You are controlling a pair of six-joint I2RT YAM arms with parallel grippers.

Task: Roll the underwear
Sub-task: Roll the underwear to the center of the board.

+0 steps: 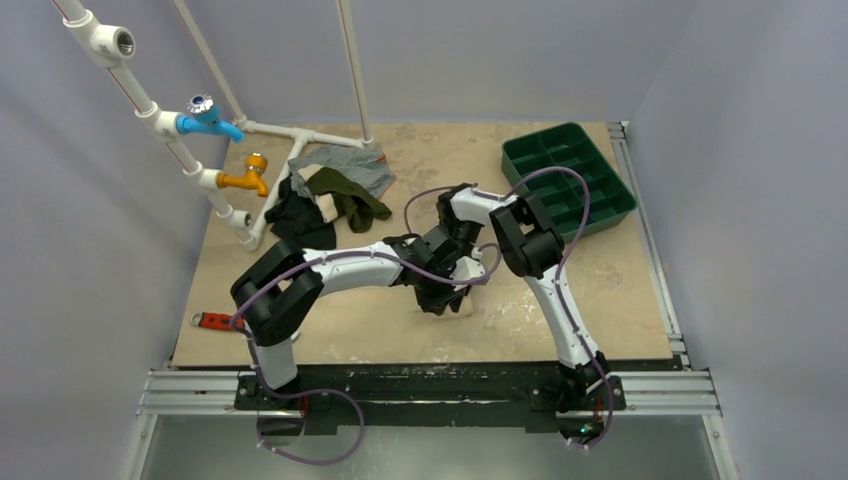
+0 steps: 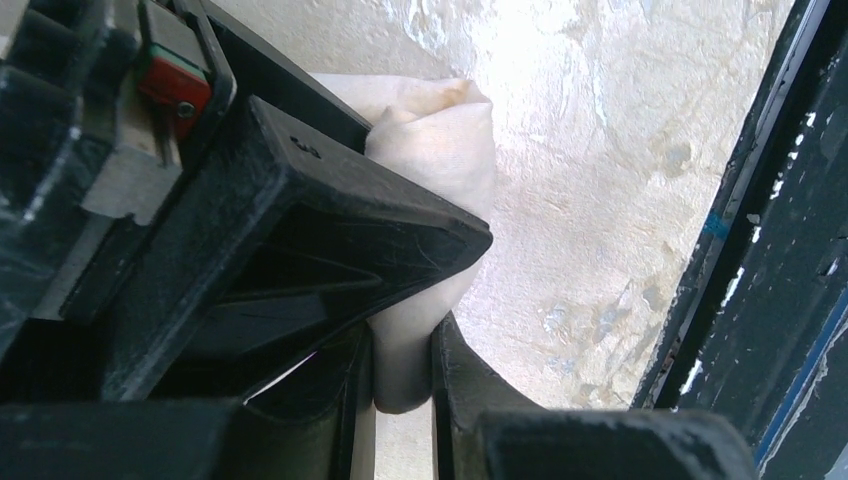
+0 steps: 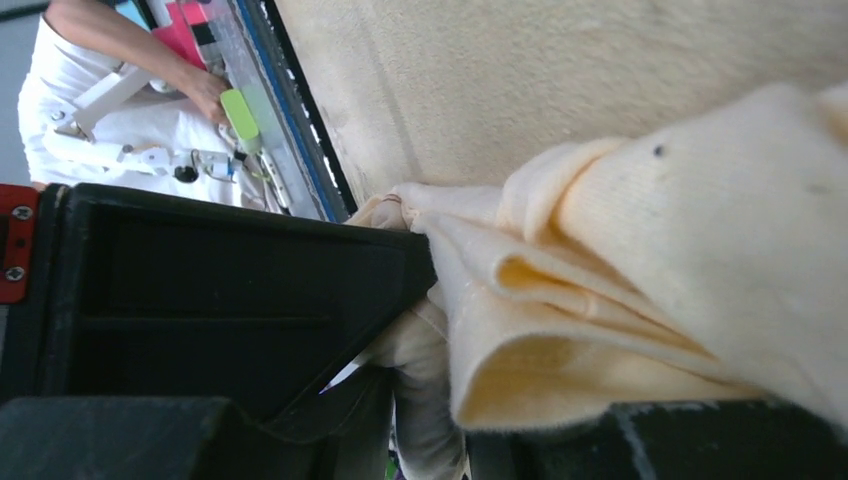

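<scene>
I look down from the top camera and see both arms reaching in to meet near the middle of the table (image 1: 600, 300). The underwear (image 2: 440, 150) is there, between the two arms, bunched into a soft pale lump just above the table top.

My left gripper (image 2: 440, 300) is pinching the underwear. Its two black fingers are pressed close together, with a strip of the cloth caught between them. The rest of the cloth puffs out past the tip.

My right gripper (image 3: 435, 380) has cloth between its fingers too. Thick folds lie over the lower finger. I cannot tell if these fingers are squeezing the cloth or just sitting loose around it.

The green tray (image 1: 570, 180) sits at the far right, right beside my right arm. A pile of clothes (image 1: 330, 195) lies at the far left, beside the white pipes (image 1: 160, 125).
</scene>
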